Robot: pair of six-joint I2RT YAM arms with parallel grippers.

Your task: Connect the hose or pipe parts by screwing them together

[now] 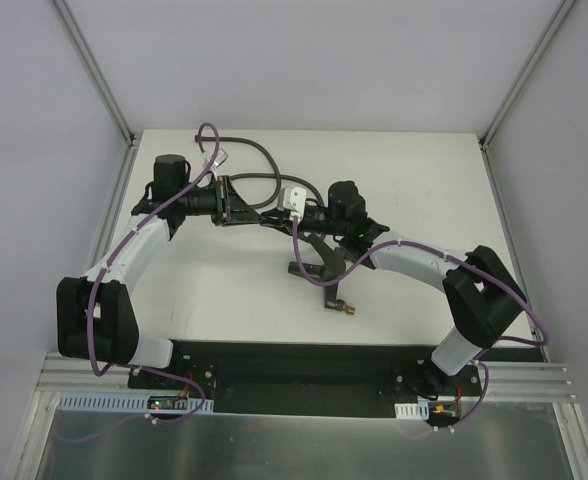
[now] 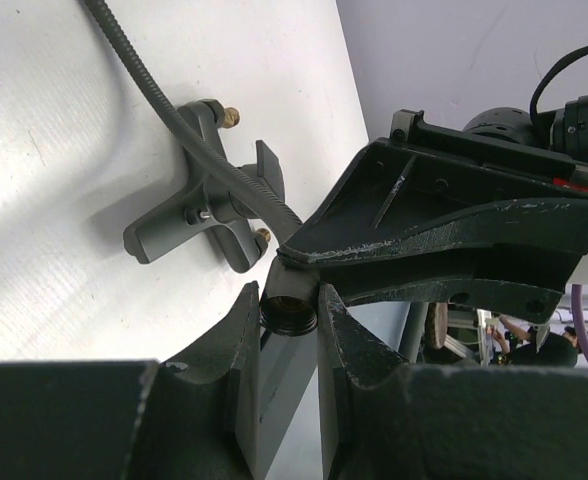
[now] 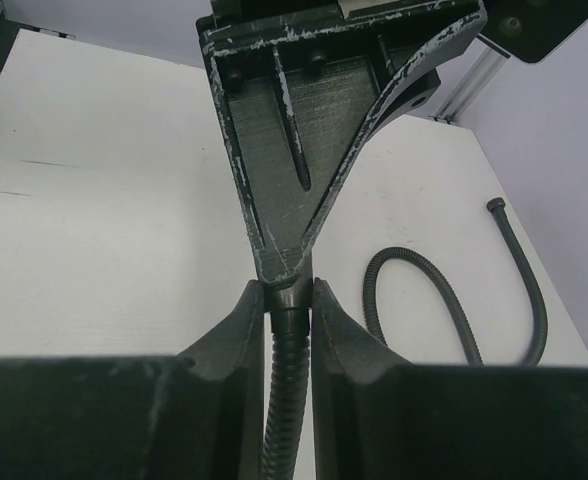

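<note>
- Between the left gripper (image 2: 287,296) fingers: end nut (image 2: 290,318) of the hose (image 3: 282,400), clamped.
- Just ahead, nose to nose: right gripper (image 3: 284,292) clamped on the hose right behind that nut.
- Beyond both grippers: forked fitting (image 2: 209,215) lying flat on the table (image 2: 44,260), apart from both.
- Farther, left of the right gripper: the hose's slack looped on the table.

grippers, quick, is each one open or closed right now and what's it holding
Left gripper: closed on the very end of the hose.
Right gripper: closed on the same hose, just behind that end.
</note>
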